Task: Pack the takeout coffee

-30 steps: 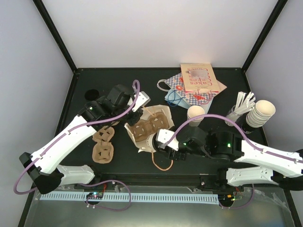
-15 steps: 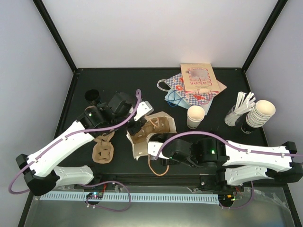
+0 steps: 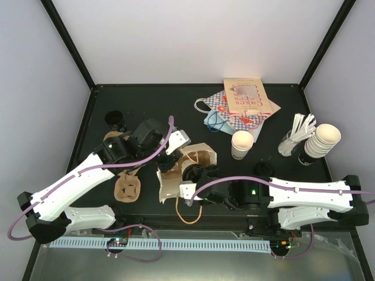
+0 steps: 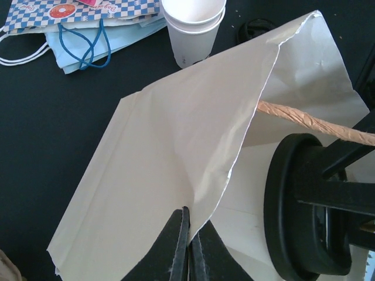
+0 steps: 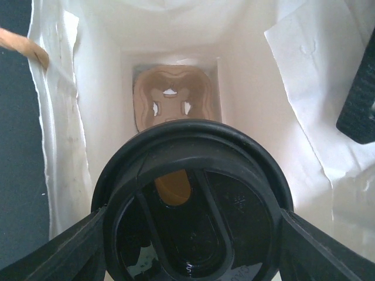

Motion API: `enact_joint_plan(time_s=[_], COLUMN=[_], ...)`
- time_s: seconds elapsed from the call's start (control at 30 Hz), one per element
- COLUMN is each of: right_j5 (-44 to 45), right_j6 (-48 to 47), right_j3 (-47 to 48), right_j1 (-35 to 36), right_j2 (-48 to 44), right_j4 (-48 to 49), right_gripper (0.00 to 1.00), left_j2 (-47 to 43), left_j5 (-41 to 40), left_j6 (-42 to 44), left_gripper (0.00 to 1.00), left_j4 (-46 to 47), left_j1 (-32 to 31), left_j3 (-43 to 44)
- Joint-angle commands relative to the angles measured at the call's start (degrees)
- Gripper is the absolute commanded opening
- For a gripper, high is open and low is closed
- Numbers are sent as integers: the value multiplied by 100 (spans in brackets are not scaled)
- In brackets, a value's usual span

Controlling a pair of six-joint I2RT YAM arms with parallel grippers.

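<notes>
The takeout coffee [image 5: 193, 199] shows as a round black lid filling the right wrist view, at the open mouth of the white-lined tan paper bag [image 5: 246, 76]. My right gripper [image 5: 193, 231] is shut on the coffee, one finger [image 5: 64, 249] on each side. A brown cup carrier [image 5: 176, 96] lies at the bag's bottom. My left gripper [image 4: 188, 234] is shut on the bag's edge [image 4: 176, 164] and holds the mouth open; the lid [image 4: 302, 205] is to its right. From the top, the bag [image 3: 170, 184] lies under my left gripper [image 3: 170, 157] and right gripper [image 3: 196, 174].
Brown cup carriers [image 3: 128, 188] lie left of the bag. A small black round object [image 3: 115, 120] sits at the far left. A lidless cup [image 3: 242, 143], patterned bags [image 3: 243, 105], stirrers [image 3: 302, 129] and stacked cups [image 3: 322, 140] stand at the back right. The bag's handle [image 3: 187, 213] loops toward the near edge.
My right gripper has moved down with the coffee at the bag's mouth. The left gripper and the bag have shifted slightly toward the near edge.
</notes>
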Motion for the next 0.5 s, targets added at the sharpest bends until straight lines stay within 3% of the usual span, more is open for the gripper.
enact_joint_plan(time_s=[0.0,0.47], right_j5=[-25,320], right_j6=[-160,-455], right_j3=[-6,-92], right_j1=[42,42], right_j2=[38,73], right_j4=[251,359], right_gripper=[56,57], left_j2=[-122,-214], left_j5=[116,174], left_j6=[-108,-198], left_gripper=[3,3], left_j4=[-166,-111], left_j1=[-57,-131], left_j3=[-26,-116])
